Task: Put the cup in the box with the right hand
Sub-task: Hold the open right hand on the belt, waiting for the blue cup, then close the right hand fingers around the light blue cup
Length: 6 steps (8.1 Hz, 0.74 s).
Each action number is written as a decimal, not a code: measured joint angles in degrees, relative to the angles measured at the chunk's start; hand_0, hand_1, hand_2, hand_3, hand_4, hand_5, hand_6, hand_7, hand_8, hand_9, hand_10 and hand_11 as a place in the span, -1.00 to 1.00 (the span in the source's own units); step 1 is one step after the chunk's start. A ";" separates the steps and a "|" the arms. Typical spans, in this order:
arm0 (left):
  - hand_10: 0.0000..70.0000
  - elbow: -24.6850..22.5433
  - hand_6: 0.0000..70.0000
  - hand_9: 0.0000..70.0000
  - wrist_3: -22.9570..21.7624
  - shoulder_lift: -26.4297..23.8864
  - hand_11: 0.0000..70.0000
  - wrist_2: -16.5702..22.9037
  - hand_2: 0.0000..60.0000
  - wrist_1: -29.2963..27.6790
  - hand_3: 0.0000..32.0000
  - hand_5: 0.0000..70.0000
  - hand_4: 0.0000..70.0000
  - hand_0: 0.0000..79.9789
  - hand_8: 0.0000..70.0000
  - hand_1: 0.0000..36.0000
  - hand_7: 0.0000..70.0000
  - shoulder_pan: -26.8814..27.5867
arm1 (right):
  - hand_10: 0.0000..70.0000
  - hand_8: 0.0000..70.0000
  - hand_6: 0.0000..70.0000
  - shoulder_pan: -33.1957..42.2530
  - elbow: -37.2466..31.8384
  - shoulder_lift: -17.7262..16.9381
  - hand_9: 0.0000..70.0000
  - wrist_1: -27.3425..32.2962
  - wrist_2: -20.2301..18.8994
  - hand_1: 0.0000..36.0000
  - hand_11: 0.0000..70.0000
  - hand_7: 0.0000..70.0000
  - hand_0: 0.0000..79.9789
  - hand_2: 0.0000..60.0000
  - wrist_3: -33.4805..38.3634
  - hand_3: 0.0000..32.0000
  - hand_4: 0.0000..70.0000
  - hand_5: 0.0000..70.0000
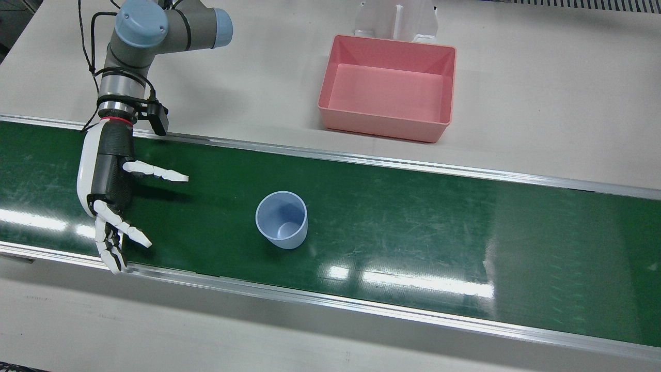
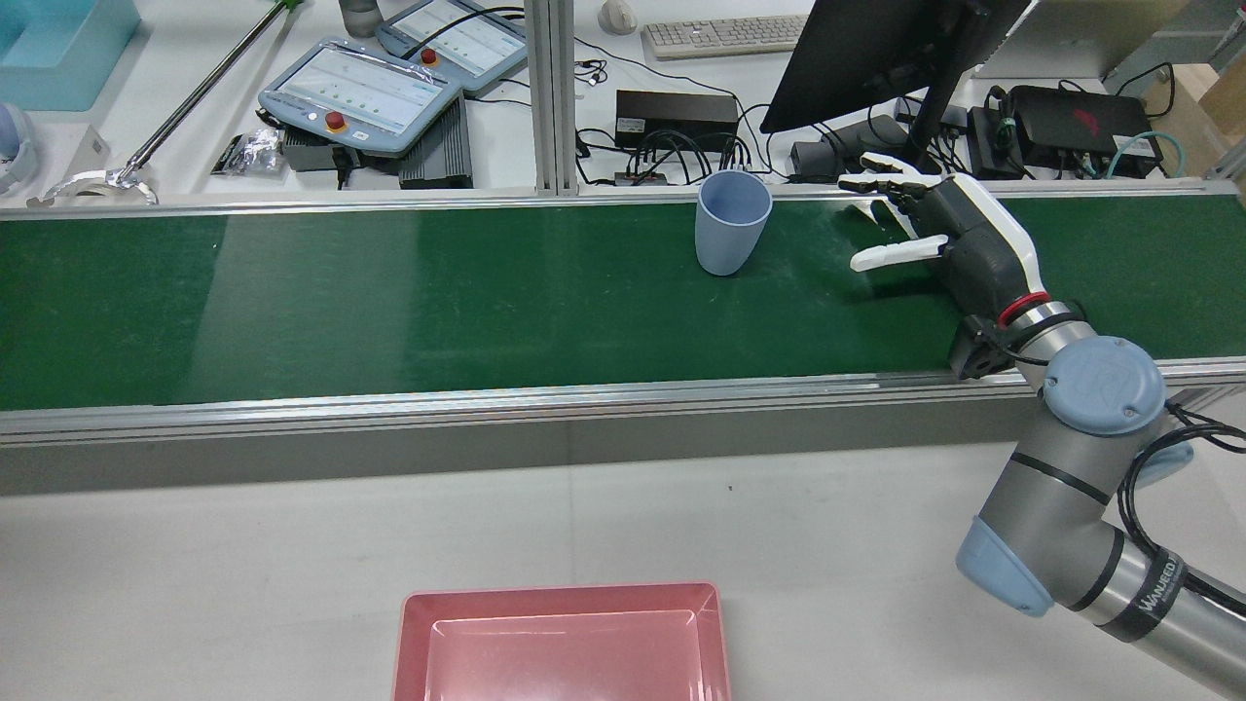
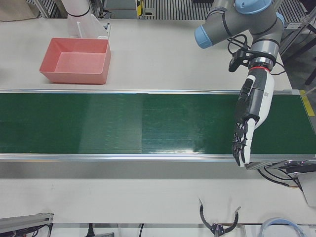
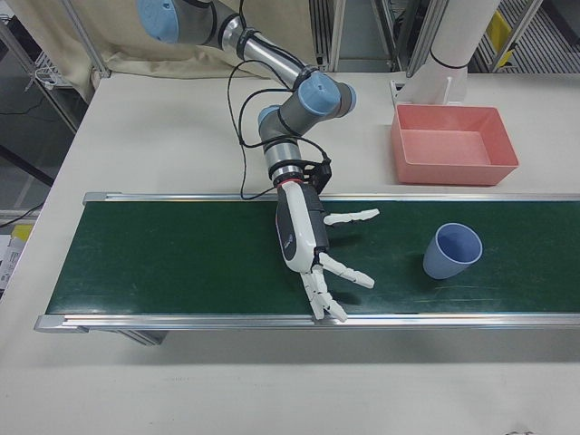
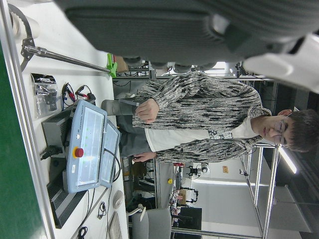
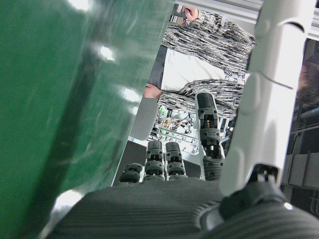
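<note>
From my side of the station, my right hand (image 1: 111, 201) hangs over the green conveyor belt (image 1: 413, 232) near its front rail, fingers (image 1: 155, 172) spread apart and holding nothing. The pale blue cup (image 1: 282, 219) stands upright on the belt, well apart from that hand, mouth up and empty. Farther back, on the white table (image 1: 542, 103) beyond the belt, sits the pink box (image 1: 387, 87), also empty. In the left-front view my left hand (image 3: 251, 121) hangs over the other end of the belt, fingers extended downward and holding nothing; I cannot tell how far they are spread.
</note>
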 measured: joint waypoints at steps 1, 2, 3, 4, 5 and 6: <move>-1.00 0.00 -1.00 -1.00 0.00 0.00 -1.00 0.00 -1.00 0.00 -1.00 -1.00 -1.00 -1.00 -1.00 -1.00 -1.00 0.00 | -0.90 -0.72 -0.82 -0.02 0.01 0.02 -0.49 0.00 0.00 0.00 -0.80 -0.41 0.44 -0.83 -0.11 -1.00 -0.34 -0.80; -1.00 -0.04 -1.00 -1.00 0.00 0.02 -1.00 0.00 -1.00 0.00 -1.00 -1.00 -1.00 -1.00 -1.00 -1.00 -1.00 0.00 | -0.90 -0.72 -0.82 0.00 -0.01 0.05 -0.49 0.00 0.00 -0.05 -0.80 -0.39 0.45 -0.91 -0.19 -1.00 -0.29 -0.80; -1.00 -0.04 -1.00 -1.00 0.00 0.02 -1.00 0.00 -1.00 0.00 -1.00 -1.00 -1.00 -1.00 -1.00 -1.00 -1.00 0.00 | -0.90 -0.72 -0.82 0.00 -0.04 0.05 -0.48 0.00 0.00 0.01 -0.79 -0.39 0.44 -0.82 -0.25 -1.00 -0.31 -0.80; -1.00 -0.02 -1.00 -1.00 0.00 0.02 -1.00 0.00 -1.00 0.00 -1.00 -1.00 -1.00 -1.00 -1.00 -1.00 -1.00 0.00 | -0.90 -0.72 -0.81 0.00 -0.10 0.05 -0.48 0.00 0.06 0.02 -0.79 -0.38 0.45 -0.82 -0.30 -1.00 -0.29 -0.80; -1.00 -0.01 -1.00 -1.00 0.00 0.04 -1.00 0.00 -1.00 0.00 -1.00 -1.00 -1.00 -1.00 -1.00 -1.00 -1.00 0.00 | -0.89 -0.71 -0.81 0.01 -0.17 0.33 -0.46 -0.03 0.16 0.12 -0.79 -0.36 0.42 -0.63 -0.35 -1.00 -0.33 -0.80; -1.00 0.00 -1.00 -1.00 0.00 0.03 -1.00 0.00 -1.00 0.00 -1.00 -1.00 -1.00 -1.00 -1.00 -1.00 -1.00 0.00 | -0.85 -0.67 -0.78 0.11 -0.17 0.75 -0.39 -0.16 0.31 -0.05 -0.73 -0.25 0.47 -1.00 -0.49 -1.00 -0.16 -0.80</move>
